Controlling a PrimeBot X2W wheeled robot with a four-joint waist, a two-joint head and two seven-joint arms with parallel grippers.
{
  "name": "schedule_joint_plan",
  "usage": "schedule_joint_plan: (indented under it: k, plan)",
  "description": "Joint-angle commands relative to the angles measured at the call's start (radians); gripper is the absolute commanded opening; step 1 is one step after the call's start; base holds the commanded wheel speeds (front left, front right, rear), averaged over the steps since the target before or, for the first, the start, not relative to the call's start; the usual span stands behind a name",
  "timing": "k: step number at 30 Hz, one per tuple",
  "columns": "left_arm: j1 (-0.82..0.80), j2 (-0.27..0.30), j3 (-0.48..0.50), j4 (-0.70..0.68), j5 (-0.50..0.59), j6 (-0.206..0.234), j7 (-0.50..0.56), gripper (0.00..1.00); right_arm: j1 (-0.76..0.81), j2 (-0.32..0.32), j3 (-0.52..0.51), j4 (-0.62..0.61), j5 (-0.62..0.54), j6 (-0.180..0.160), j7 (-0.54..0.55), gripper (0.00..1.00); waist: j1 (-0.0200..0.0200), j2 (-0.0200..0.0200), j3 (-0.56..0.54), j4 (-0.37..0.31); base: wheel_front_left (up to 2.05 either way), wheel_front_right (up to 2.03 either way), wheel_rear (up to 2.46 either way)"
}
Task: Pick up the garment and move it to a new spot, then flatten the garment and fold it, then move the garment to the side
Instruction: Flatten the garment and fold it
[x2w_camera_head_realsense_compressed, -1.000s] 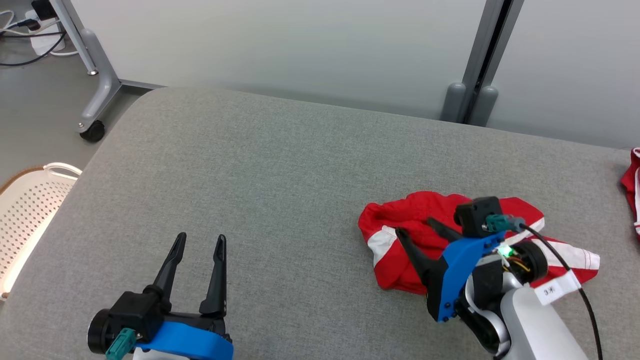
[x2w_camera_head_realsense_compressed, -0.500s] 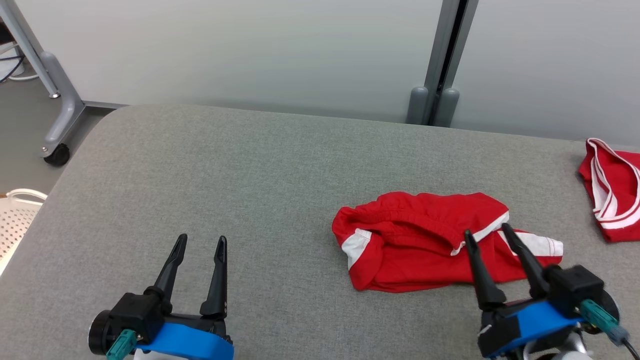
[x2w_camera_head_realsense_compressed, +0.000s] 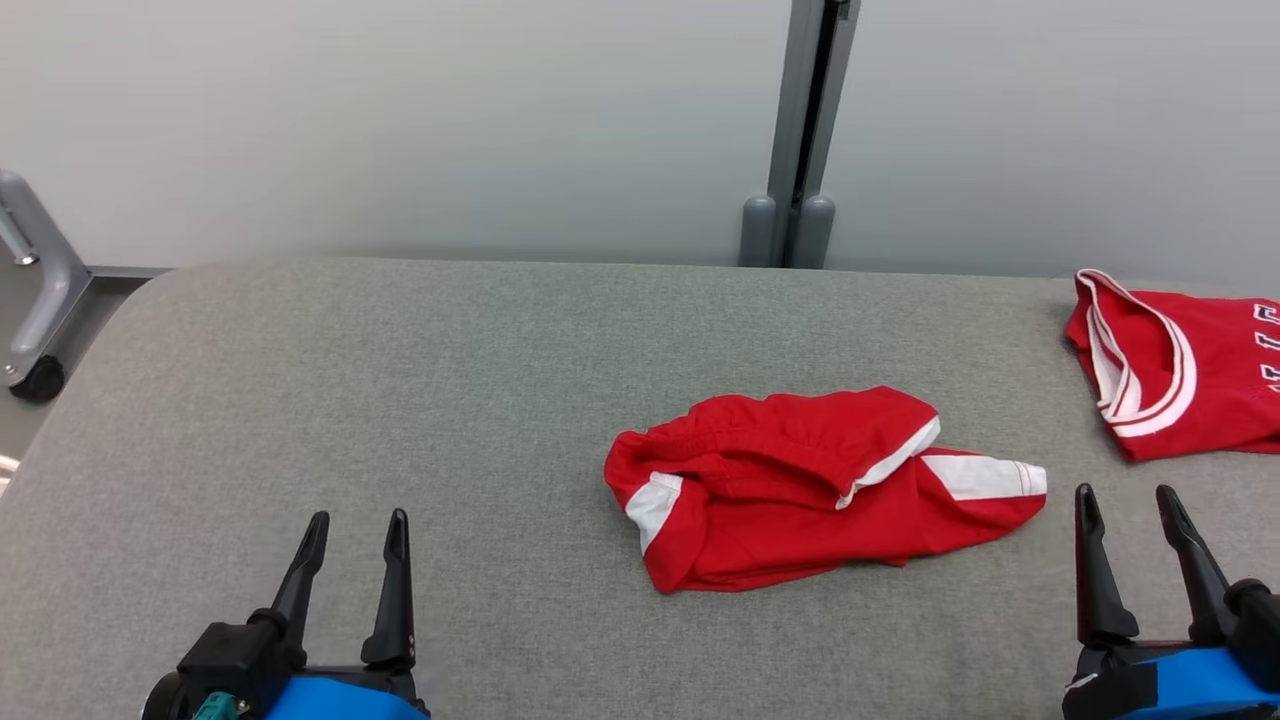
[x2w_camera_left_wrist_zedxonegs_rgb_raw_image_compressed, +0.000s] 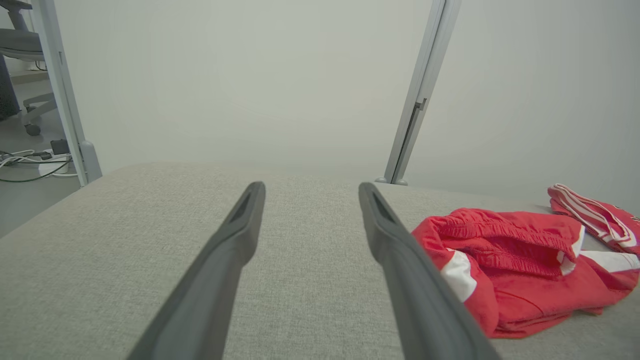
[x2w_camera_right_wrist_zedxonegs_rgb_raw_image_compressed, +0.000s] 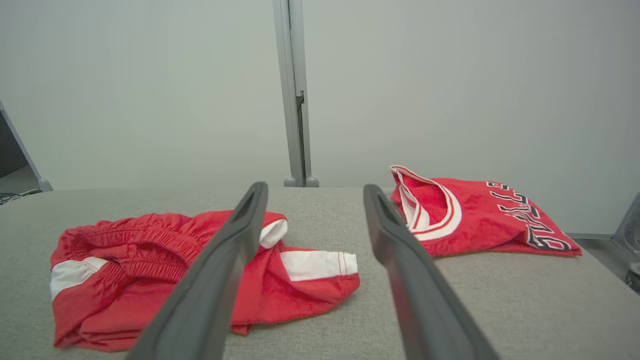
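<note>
Red shorts (x2w_camera_head_realsense_compressed: 800, 520) with white side panels are lying crumpled and unfolded on the grey padded table (x2w_camera_head_realsense_compressed: 400, 400), right of centre in front of me. Elastic waistband is bunching along the far side; one white-striped leg is pointing right.

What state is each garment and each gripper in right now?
red shorts, bunched in a loose heap on the grey table, held by nothing.
red jersey, lying apart from the shorts towards the table's right end, untouched.
left gripper, open, empty.
right gripper, open, empty, clear of the shorts.
</note>
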Motion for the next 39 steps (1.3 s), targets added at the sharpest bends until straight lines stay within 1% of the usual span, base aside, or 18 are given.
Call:
schedule_joint_plan:
  k: [1, 7, 12, 14, 17, 20, 24, 28, 29, 32, 37, 39]
  plan:
    - [0.009, 0.001, 0.006, 0.001, -0.002, -0.001, -0.005, 1.00, 0.019, -0.001, 0.003, -0.001, 0.010, 0.000, 0.008, 1.00, 0.0000, 0.0000, -0.013, -0.017, 0.00, 0.00, 0.00]
    - [0.021, -0.012, -0.007, 0.022, -0.011, -0.022, -0.004, 1.00, 0.022, -0.001, 0.022, -0.012, 0.022, 0.000, 0.034, 1.00, 0.0000, 0.0000, -0.015, -0.052, 0.00, 0.00, 0.00]
    - [-0.009, -0.026, -0.029, 0.046, -0.023, -0.038, 0.014, 1.00, 0.018, -0.001, 0.036, -0.022, 0.027, 0.000, 0.043, 1.00, 0.0000, 0.0000, -0.011, -0.066, 0.00, 0.00, 0.00]
    - [-0.032, -0.040, -0.051, 0.053, -0.030, -0.057, 0.042, 1.00, 0.018, -0.001, 0.039, -0.026, 0.026, 0.000, 0.046, 1.00, 0.0000, 0.0000, -0.006, -0.072, 0.00, 0.00, 0.00]
    - [-0.088, -0.062, -0.109, 0.079, -0.036, -0.106, 0.104, 1.00, 0.012, -0.001, 0.043, -0.031, 0.020, 0.000, 0.050, 1.00, 0.0000, 0.0000, 0.007, -0.083, 0.00, 0.00, 0.00]
    - [-0.162, -0.107, -0.174, 0.142, -0.046, -0.147, 0.175, 1.00, 0.000, -0.001, 0.058, -0.034, 0.019, 0.000, 0.054, 1.00, 0.0000, 0.0000, 0.026, -0.105, 0.00, 0.00, 0.00]
    - [-0.262, -0.180, -0.234, 0.253, -0.086, -0.175, 0.241, 1.00, -0.026, -0.001, 0.098, -0.040, 0.015, 0.000, 0.057, 1.00, 0.0000, 0.0000, 0.061, -0.153, 0.00, 0.00, 0.00]
    - [-0.358, -0.215, -0.282, 0.375, -0.130, -0.187, 0.293, 1.00, -0.047, -0.001, 0.133, -0.034, 0.027, 0.000, 0.051, 1.00, 0.0000, 0.0000, 0.097, -0.208, 0.00, 0.00, 0.00]
    - [-0.358, -0.215, -0.282, 0.375, -0.130, -0.187, 0.293, 1.00, -0.047, -0.001, 0.133, -0.034, 0.027, 0.000, 0.051, 1.00, 0.0000, 0.0000, 0.097, -0.208, 0.00, 0.00, 0.00]
    - [-0.416, -0.229, -0.302, 0.446, -0.159, -0.190, 0.298, 1.00, -0.061, -0.001, 0.155, -0.023, 0.038, 0.000, 0.044, 1.00, 0.0000, 0.0000, 0.124, -0.251, 0.00, 0.00, 0.00]
    - [-0.497, -0.232, -0.347, 0.526, -0.206, -0.176, 0.285, 1.00, -0.080, -0.001, 0.181, 0.001, 0.056, 0.000, 0.024, 1.00, 0.0000, 0.0000, 0.155, -0.309, 0.00, 0.00, 0.00]
    - [-0.525, -0.232, -0.365, 0.540, -0.230, -0.161, 0.271, 1.00, -0.087, -0.002, 0.183, 0.010, 0.061, 0.000, 0.013, 1.00, 0.0000, 0.0000, 0.163, -0.328, 0.00, 0.00, 0.00]
